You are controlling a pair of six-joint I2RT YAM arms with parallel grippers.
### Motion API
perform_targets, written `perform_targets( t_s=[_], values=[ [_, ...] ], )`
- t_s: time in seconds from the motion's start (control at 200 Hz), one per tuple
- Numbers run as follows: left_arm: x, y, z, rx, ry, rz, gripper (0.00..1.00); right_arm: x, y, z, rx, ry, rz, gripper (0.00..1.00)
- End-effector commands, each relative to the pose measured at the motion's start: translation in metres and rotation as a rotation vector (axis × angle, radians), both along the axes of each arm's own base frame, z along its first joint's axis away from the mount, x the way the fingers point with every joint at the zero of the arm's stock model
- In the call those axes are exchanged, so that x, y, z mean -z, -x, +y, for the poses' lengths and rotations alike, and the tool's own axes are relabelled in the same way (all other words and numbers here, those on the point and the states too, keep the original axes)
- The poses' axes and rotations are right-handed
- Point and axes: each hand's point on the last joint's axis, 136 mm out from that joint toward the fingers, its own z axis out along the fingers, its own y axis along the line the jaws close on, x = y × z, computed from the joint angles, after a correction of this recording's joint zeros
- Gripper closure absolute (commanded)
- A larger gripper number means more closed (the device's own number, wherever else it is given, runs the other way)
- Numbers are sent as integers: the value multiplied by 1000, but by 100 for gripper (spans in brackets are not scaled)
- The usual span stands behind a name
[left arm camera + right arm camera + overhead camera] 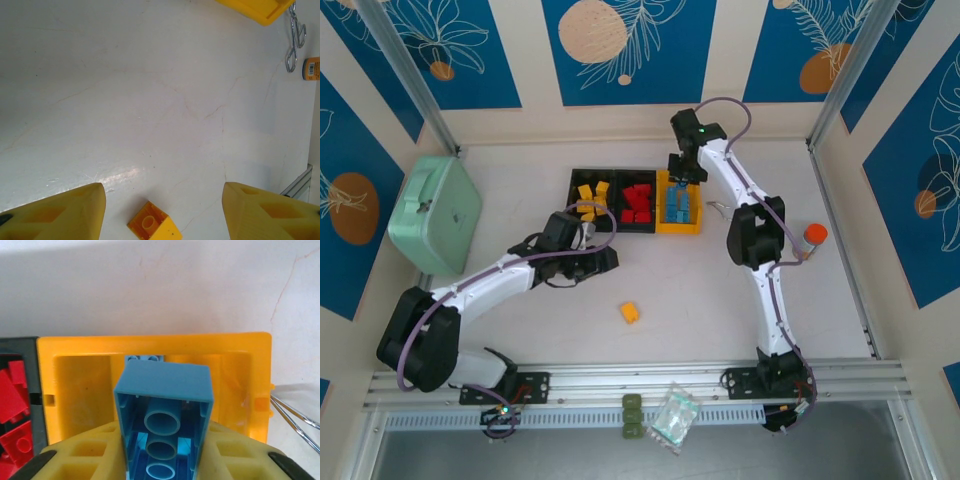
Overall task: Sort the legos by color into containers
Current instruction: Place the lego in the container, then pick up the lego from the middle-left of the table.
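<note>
Three joined containers sit at the table's back. A black bin holds yellow legos, the black bin beside it holds red legos, and a yellow-orange bin holds blue legos. My right gripper hovers over the yellow-orange bin, shut on a blue lego whose hollow underside faces the camera. A loose yellow lego lies mid-table. My left gripper stands open above the table, its fingers well apart, with the yellow lego lying below and between them, untouched.
A mint-green case stands at the left wall. An orange-capped bottle and a metal wire clip lie right of the bins. Olive-green blocks and a clear bag rest on the front rail.
</note>
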Motion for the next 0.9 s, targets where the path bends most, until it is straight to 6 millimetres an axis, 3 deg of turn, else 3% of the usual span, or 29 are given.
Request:
perform_targets(
  t_s=[0.0, 0.195, 0.325, 0.495, 0.64, 0.725, 0.895],
  values=[
    [3, 4, 0, 11, -14, 2, 37, 7, 8, -1, -14, 33, 41, 63],
    [4, 4, 1, 11, -15, 3, 37, -3, 9, 6, -31, 39, 15, 49],
    [2, 5, 1, 13, -12, -1, 37, -21, 9, 8, -34, 29, -21, 48],
    [0, 11, 4, 33, -30, 2, 37, -59, 22, 13, -54, -17, -92, 48],
    [1, 18, 6, 77, -57, 11, 37, -88, 53, 21, -84, -130, -142, 48],
    [1, 24, 8, 106, -82, 23, 36, -95, 75, 20, -96, -182, -150, 48],
    [2, 41, 9, 134, -126, 77, 36, -80, 124, 11, -97, -238, -103, 44]
  ],
)
